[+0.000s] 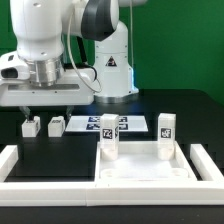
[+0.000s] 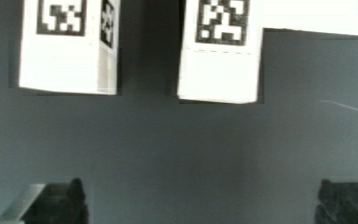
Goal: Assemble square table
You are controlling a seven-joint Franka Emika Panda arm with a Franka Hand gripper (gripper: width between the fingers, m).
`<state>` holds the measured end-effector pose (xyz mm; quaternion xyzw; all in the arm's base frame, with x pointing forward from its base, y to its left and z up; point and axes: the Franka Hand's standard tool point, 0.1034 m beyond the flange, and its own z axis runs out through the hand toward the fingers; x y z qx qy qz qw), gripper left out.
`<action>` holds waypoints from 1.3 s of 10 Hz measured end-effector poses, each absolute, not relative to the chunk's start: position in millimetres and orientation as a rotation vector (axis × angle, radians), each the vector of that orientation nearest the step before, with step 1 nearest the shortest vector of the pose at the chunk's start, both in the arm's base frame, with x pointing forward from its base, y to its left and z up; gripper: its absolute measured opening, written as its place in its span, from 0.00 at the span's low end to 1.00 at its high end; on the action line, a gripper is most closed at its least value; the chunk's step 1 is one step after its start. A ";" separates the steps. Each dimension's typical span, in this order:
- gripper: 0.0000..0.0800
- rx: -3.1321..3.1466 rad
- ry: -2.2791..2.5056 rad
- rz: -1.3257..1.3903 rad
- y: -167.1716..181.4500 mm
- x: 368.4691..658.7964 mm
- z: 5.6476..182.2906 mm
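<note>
The white square tabletop slab (image 1: 145,166) with a raised rim lies at the front of the table. Two tagged leg blocks stand upright on it, one at its left (image 1: 110,138) and one at its right (image 1: 166,130). Two more small white leg blocks (image 1: 30,127) (image 1: 56,125) lie loose on the black table at the exterior view's left. They also show in the wrist view (image 2: 69,45) (image 2: 220,50), side by side with their tags up. My gripper (image 1: 45,106) (image 2: 202,205) hangs open and empty just above them. Its dark fingertips (image 2: 55,203) are wide apart and touch nothing.
The marker board (image 1: 90,124) lies flat behind the slab, right of the loose legs; its edge shows in the wrist view (image 2: 318,15). A long white border rail (image 1: 12,165) runs round the front and sides of the work area. The robot base (image 1: 112,60) stands at the back.
</note>
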<state>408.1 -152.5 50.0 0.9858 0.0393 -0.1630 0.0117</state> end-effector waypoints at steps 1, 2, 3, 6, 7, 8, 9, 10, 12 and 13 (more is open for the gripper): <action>0.81 3.073 0.124 -0.544 -151.5 406.2 49.5; 0.81 3.070 0.119 -0.574 -149.8 404.4 48.6; 0.81 3.048 0.106 -0.768 -143.7 392.6 47.0; 0.81 2.944 0.116 -1.156 -140.4 386.3 38.1; 0.81 2.929 0.121 -1.189 -141.9 388.4 33.9; 0.81 2.901 0.106 -1.278 -143.9 385.4 35.2; 0.81 2.889 0.111 -1.301 -143.2 387.1 31.7; 0.81 2.891 0.114 -1.293 -142.8 387.8 31.6; 0.81 2.874 0.078 -1.311 -142.1 384.2 28.6; 0.81 2.842 0.043 -1.357 -140.9 376.2 20.9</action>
